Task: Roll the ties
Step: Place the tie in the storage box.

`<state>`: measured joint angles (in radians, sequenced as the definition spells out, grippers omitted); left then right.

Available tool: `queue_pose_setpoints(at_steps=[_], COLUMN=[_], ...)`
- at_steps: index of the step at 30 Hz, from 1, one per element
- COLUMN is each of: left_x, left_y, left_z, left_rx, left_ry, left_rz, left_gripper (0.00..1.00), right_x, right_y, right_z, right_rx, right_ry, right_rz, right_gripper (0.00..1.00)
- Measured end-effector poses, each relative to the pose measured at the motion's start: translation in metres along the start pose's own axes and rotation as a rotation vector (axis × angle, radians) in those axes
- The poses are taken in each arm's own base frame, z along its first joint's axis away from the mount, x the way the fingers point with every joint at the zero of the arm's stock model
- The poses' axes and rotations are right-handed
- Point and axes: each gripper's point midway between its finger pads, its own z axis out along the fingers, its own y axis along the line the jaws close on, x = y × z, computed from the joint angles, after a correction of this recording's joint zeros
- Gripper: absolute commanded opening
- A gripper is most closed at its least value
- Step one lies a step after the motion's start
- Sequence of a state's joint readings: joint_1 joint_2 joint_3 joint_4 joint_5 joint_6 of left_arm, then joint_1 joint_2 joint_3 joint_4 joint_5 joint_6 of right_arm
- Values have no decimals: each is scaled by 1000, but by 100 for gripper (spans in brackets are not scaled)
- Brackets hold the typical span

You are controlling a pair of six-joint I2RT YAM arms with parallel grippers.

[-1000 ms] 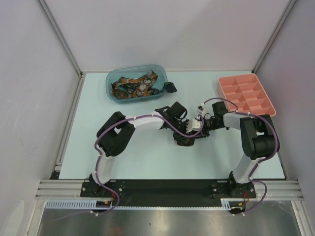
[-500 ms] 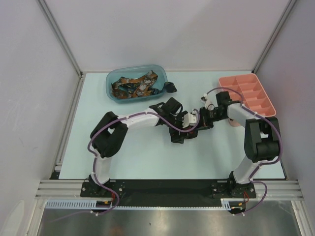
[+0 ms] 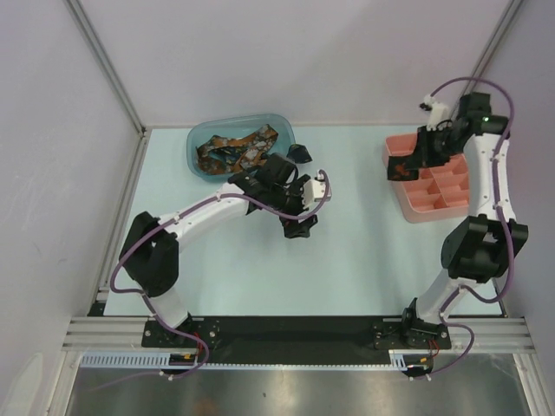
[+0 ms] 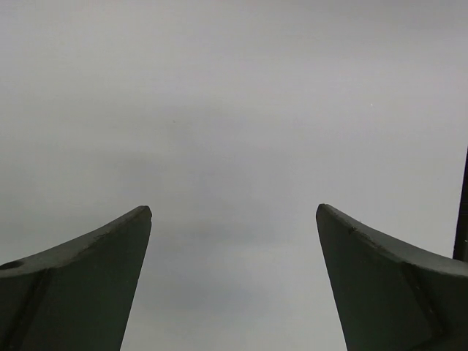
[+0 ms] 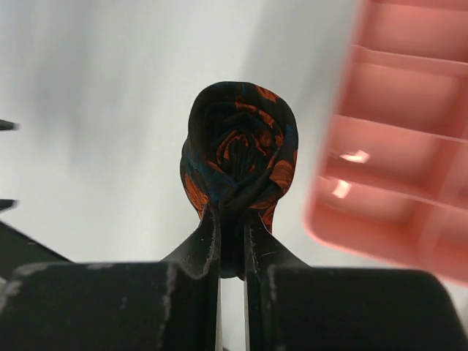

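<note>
Ties (image 3: 232, 152), narrow dark strips blotched orange and tan, lie tangled in a rounded, translucent blue tub (image 3: 198, 165) at 11 o'clock on the table (image 3: 217, 269). 1 dark end (image 3: 300, 153) spills over the tub's rim at 3 o'clock. The tabletop is smooth, pale mint and flat, fenced by white panels and metal rails.

Just off the tub's 4 o'clock corner hangs the left claw (image 3: 299, 227). In its wrist view the left claw (image 4: 234, 210) has 2 matte black curved fingers (image 4: 95, 278) spread wide, with only plain grey surface between them and no fabric near.

Between this claw and the tray, bare table runs to the near edge, giving broad room at 6 o'clock.

At 2 o'clock sits a salmon-pink plastic tray (image 3: 408, 211), rigid, glossy, and split by thin walls into 2 rows of square cells. The right arm rears high over it, placing the right claw (image 3: 422, 159) above the tray's 10 o'clock corner.

In the wrist view the right claw (image 5: 231, 210) is pressed almost together, pinching the lower fold of 1 rolled tie (image 5: 238, 142). The bundle is a tight, rounded coil, dark with orange-red swirls. It stands at 12 o'clock from the fingertips, clear of the tray (image 5: 398, 139), which lies blurred at 3 o'clock.
</note>
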<state>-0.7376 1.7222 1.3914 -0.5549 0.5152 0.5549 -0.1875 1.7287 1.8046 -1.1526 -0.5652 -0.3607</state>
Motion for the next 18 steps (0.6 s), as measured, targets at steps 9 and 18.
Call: queue_pose_setpoints(at_steps=[9, 18], left_x=[42, 42], left_y=[-21, -20], left_z=[5, 1], left_rx=[19, -10], left_ry=[63, 26], left_rz=[-86, -89], left_gripper=[100, 99], right_x=[2, 26], right_y=[-111, -132], right_z=[-29, -23], right_rx=[325, 335], right_ry=[151, 312], right_rz=[-81, -276], right_gripper=[0, 0])
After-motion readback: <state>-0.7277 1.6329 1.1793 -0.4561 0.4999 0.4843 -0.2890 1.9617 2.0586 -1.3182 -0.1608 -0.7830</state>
